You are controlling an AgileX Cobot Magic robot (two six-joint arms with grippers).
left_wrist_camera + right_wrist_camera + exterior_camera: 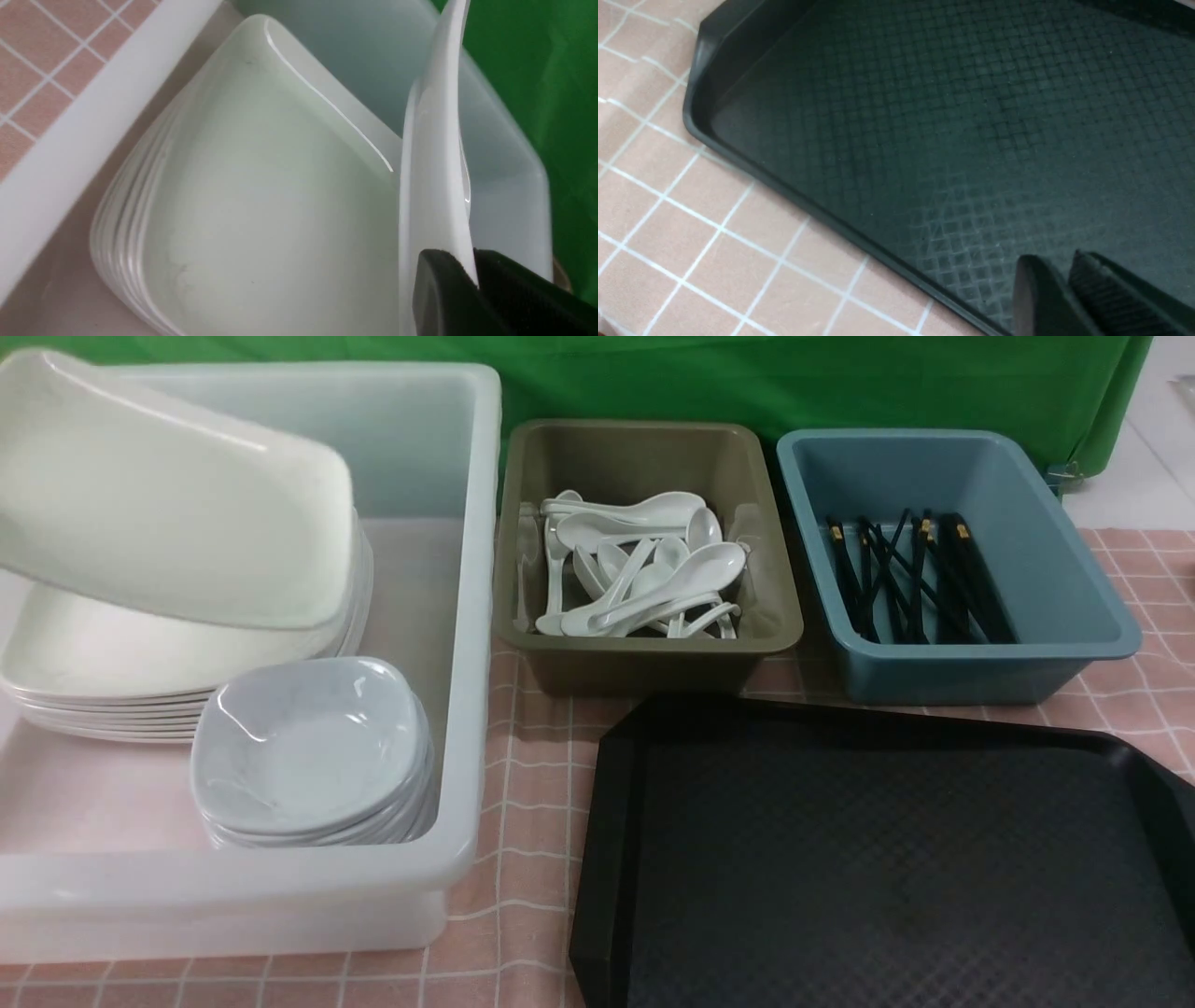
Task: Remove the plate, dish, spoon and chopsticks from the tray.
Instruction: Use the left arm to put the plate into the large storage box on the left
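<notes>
My left gripper (472,261) is shut on the rim of a large white square plate (434,163). In the front view that plate (177,495) hangs tilted over a stack of like plates (112,663) inside the white tub (467,616); the gripper itself does not show there. The black tray (887,859) at the front right is bare. My right gripper (1057,263) hovers over the tray (971,116) near its edge, its fingers a little apart and holding nothing. A stack of small white dishes (313,747) sits in the tub's near corner.
Several white spoons (635,569) lie in an olive tub (644,658) behind the tray. Black chopsticks (910,579) lie in a blue tub (1055,579) to its right. A pink checked cloth (532,784) covers the table; a green backdrop (747,373) hangs behind.
</notes>
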